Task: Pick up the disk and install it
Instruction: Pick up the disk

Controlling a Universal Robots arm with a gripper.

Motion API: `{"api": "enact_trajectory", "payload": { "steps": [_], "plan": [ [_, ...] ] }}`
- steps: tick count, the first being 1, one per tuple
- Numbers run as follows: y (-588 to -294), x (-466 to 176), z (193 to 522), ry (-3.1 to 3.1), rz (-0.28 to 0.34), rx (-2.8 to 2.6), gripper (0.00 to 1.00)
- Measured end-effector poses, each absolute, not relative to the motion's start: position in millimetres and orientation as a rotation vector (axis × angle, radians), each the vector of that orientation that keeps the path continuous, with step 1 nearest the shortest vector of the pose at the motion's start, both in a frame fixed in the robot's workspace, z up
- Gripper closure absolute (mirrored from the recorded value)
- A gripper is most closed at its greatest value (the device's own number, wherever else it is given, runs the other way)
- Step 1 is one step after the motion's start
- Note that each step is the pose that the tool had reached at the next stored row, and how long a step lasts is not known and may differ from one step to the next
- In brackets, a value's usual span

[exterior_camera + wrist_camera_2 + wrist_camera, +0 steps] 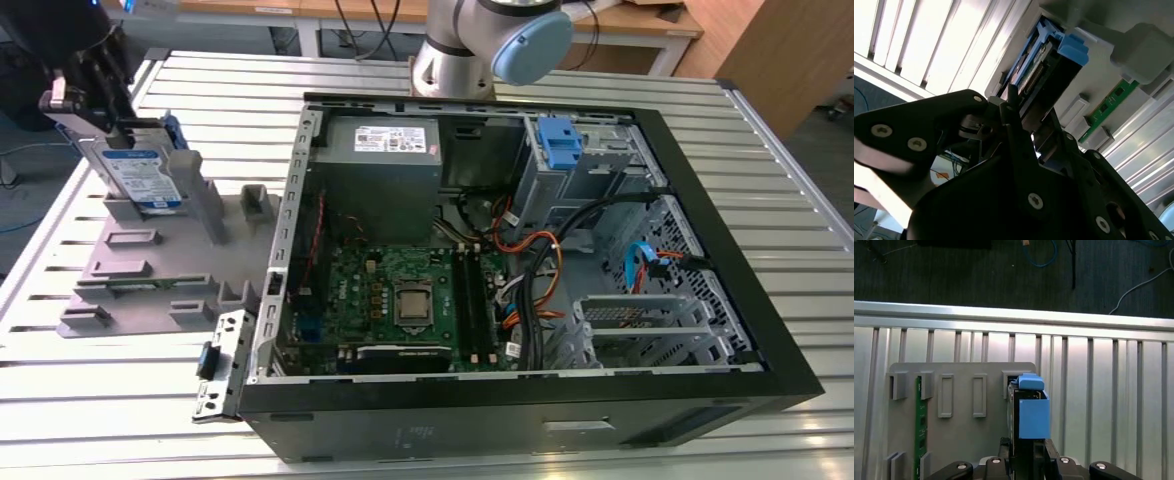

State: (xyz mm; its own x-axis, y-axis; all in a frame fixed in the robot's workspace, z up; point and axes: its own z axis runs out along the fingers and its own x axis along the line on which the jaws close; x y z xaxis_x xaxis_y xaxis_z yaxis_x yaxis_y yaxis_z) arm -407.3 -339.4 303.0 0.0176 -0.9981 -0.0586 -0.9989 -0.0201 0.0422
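Observation:
The disk [142, 178] stands on edge in a slot of the grey fixture [147, 285] at the exterior view's left, its white-and-blue label facing the camera and its blue carrier around it. My gripper [114, 128] is at the disk's upper end. In the first wrist view the disk [1031, 415] shows edge-on, and my gripper [1028, 452] has one finger pressed on each face. The second wrist view has the same hold: my gripper [1029, 125] is shut on the disk [1041, 67], whose blue tab points away.
An open computer case [747, 300] lies in the middle of the slatted metal table [427, 75]. A grey power supply [387, 140] and a blue bracket [561, 145] sit along its far side. A green memory stick [918, 425] stands in the fixture.

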Motion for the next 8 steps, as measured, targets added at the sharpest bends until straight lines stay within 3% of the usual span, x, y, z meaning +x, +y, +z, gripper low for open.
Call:
{"api": "enact_trajectory", "payload": {
  "steps": [8],
  "plan": [
    [-339.7,-407.3,302.2,2.254,0.111,-2.167,0.64]
  ]
}}
